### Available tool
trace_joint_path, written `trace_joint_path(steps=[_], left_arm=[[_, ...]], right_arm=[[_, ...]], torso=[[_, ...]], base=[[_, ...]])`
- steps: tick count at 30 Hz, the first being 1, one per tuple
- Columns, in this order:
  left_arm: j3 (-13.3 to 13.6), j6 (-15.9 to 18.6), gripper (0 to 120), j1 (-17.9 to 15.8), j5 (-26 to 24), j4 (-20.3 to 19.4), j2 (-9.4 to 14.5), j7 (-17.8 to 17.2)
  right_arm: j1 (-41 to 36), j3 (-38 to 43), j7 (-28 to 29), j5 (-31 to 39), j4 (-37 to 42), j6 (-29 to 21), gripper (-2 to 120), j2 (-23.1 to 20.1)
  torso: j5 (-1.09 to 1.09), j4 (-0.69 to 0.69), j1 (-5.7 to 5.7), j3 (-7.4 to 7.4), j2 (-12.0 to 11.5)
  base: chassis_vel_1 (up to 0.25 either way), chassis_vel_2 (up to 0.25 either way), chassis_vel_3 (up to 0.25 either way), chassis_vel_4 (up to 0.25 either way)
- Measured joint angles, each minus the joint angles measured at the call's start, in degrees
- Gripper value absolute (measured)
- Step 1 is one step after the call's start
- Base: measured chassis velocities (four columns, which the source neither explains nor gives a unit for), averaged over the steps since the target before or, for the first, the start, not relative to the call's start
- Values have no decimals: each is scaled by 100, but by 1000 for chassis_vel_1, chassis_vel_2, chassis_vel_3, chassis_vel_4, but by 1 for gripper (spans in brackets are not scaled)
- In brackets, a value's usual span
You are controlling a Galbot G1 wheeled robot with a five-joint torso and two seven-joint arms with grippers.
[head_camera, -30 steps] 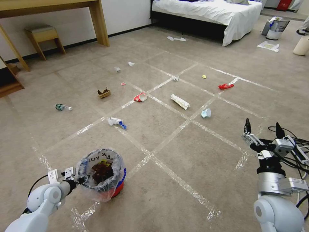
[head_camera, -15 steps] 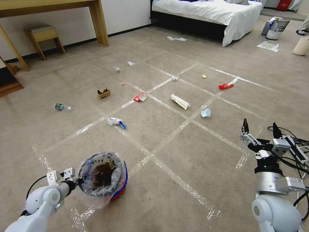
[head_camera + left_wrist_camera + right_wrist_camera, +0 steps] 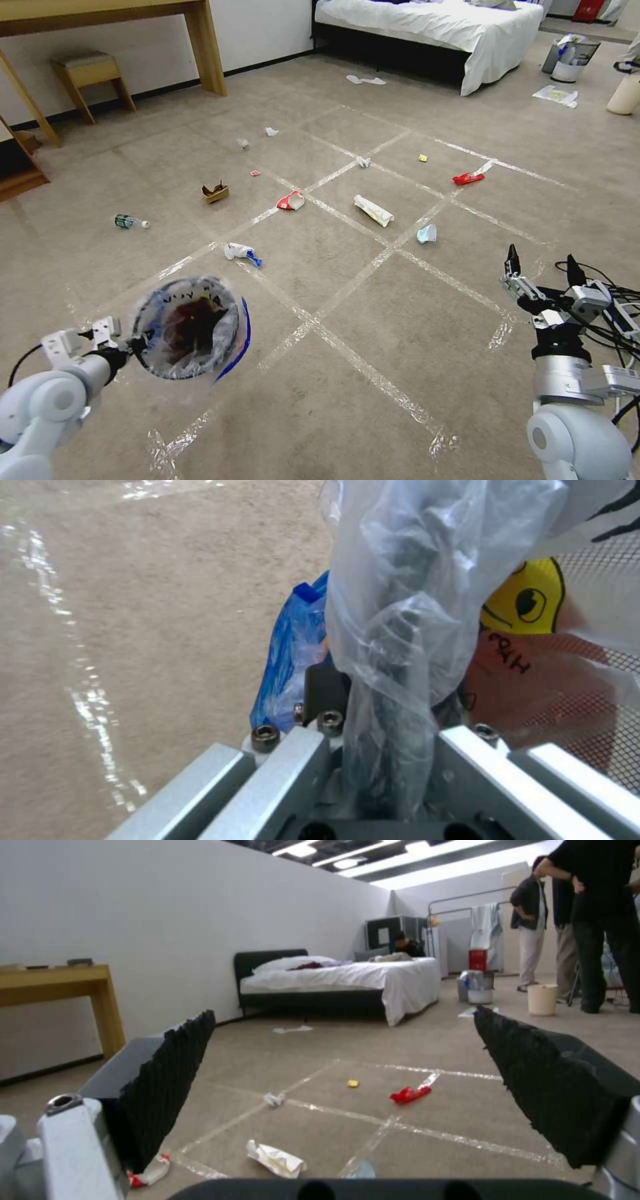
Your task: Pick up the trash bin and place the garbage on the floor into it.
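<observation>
My left gripper point(image 3: 133, 343) is shut on the rim of the trash bin point(image 3: 190, 328), which hangs tilted above the floor point(image 3: 373, 313) at lower left, its clear bag point(image 3: 413, 605) bunched between the jaws. My right gripper point(image 3: 541, 263) stands open at the right, pointing over the carpet. Garbage lies ahead: a white and blue wrapper point(image 3: 241, 253), a torn red-white cup point(image 3: 291, 200), a white paper bag point(image 3: 373, 210), a pale blue mask point(image 3: 427, 233), a red wrapper point(image 3: 468, 178), brown cardboard point(image 3: 215, 192), a green bottle point(image 3: 127, 221) and small tissues point(image 3: 363, 161).
A wooden desk point(image 3: 133, 13) and stool point(image 3: 90, 73) stand at the back left, a bed point(image 3: 440, 30) at the back. A grey bin point(image 3: 570, 60) and cream cylinder point(image 3: 625, 93) sit far right. People stand beyond the bed in the right wrist view.
The left arm has lifted the trash bin off the floor and swung it left, tilting its mouth toward the camera. The right gripper has barely moved.
</observation>
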Motion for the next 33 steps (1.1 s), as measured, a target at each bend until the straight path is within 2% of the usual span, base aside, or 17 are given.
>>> trace_joint_path(steps=[4, 10, 17, 25, 33], left_arm=[[-236, 63, 0, 219, -72, -88, 65, -56], [-393, 93, 0, 417, -257, -180, 149, -114], [-360, 93, 0, 371, -522, -159, 131, -237], [-281, 93, 0, 322, -511, -48, 190, -240], [-250, 93, 0, 336, -402, 72, 149, -216]], right_arm=[[-2, 30, -12, -20, -3, 26, 99, -14], [-33, 105, -109, -104, -18, 38, 100, -23], [-32, 112, -132, -143, -18, 40, 100, -1], [-24, 141, -221, -127, -18, 84, 100, -2], [-30, 144, -275, -110, -43, 126, 100, 2]], torso=[[-1, 1, 0, 0, 0], [-1, 1, 0, 0, 0], [-1, -1, 0, 0, -1], [0, 0, 0, 0, -1], [-1, 1, 0, 0, -1]], base=[[0, 0, 0, 0], [0, 0, 0, 0], [0, 0, 0, 0], [0, 0, 0, 0], [0, 0, 0, 0]])
